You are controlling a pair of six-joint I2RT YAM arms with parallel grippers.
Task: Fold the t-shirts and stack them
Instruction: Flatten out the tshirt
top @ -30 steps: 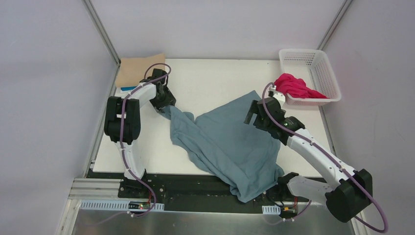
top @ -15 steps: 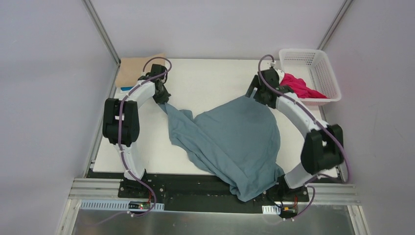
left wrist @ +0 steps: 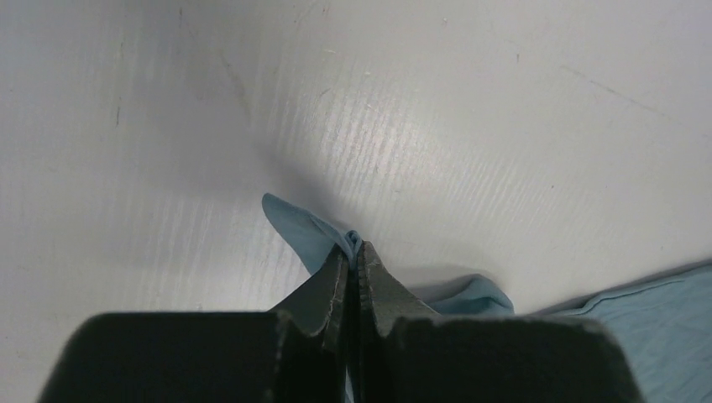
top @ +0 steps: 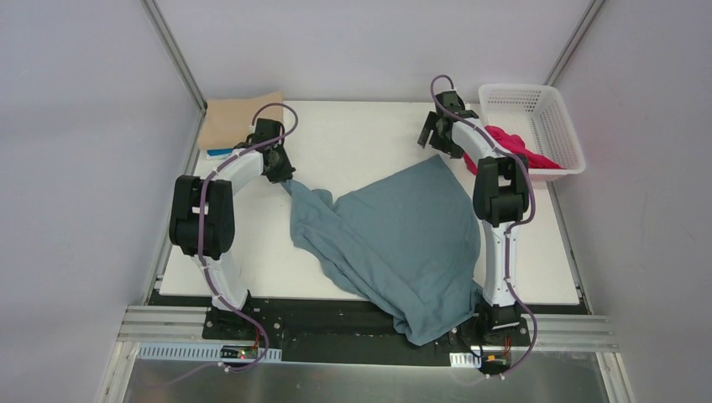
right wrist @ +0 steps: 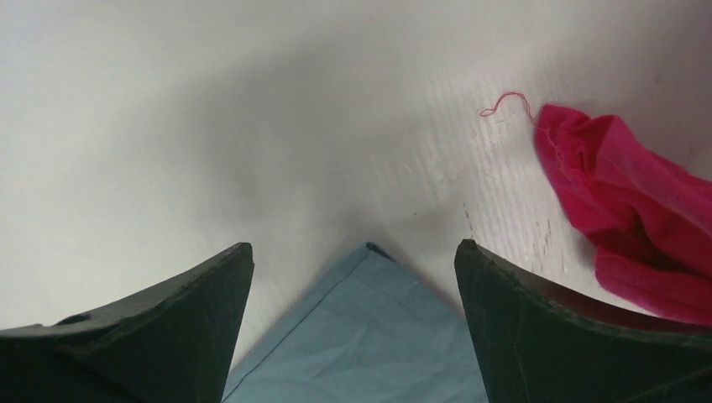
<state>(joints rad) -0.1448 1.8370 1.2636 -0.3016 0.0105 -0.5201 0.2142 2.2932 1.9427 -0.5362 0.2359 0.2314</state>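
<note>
Teal t-shirt lies rumpled on the desk as my left jaws, spread a second ago, now pinch one corner. My right jaws, newly swung across, stand spread with the far corner between them, a stretch-flat likely next.

1. The left gripper has been closed on the far-left edge of the teal-blue t-shirt (cloth pinched between the jaws).
2. The right gripper has been swung from over the cloth to just beyond its far corner.
</note>
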